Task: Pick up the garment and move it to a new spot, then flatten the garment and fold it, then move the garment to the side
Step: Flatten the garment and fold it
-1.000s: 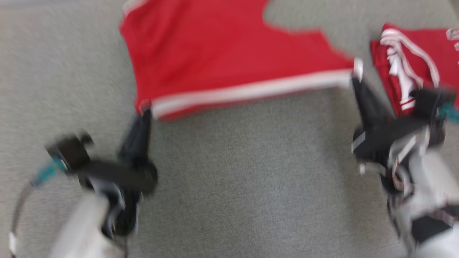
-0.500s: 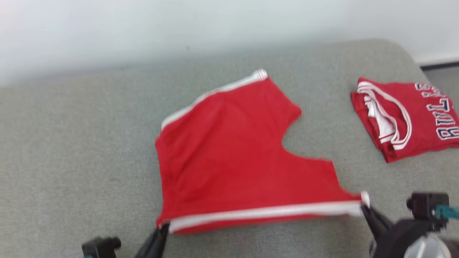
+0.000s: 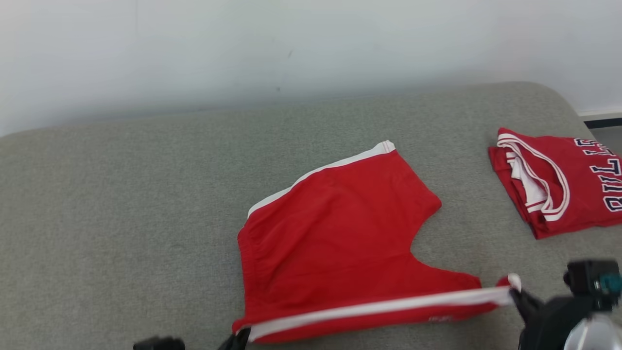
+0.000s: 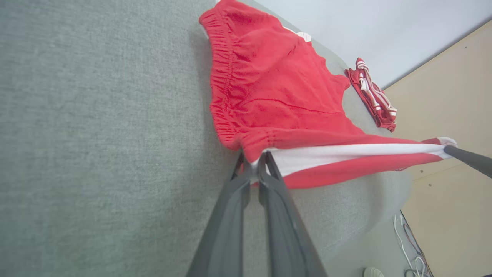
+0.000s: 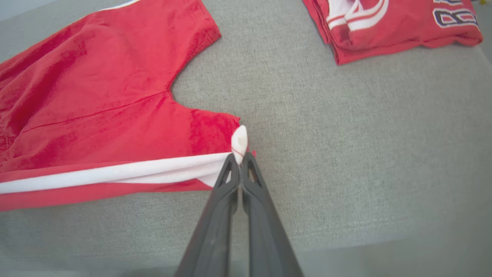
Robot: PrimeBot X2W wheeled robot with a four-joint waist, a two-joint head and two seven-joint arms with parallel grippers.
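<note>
2 pinch shorts point(image 3: 340, 243): left gripper point(image 4: 252, 164), right gripper point(image 5: 239, 158).

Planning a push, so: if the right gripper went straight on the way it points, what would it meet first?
The right gripper pinches a hem corner of the shorts; past that, likely bare cushion, not the jersey. Depth is unclear.
</note>
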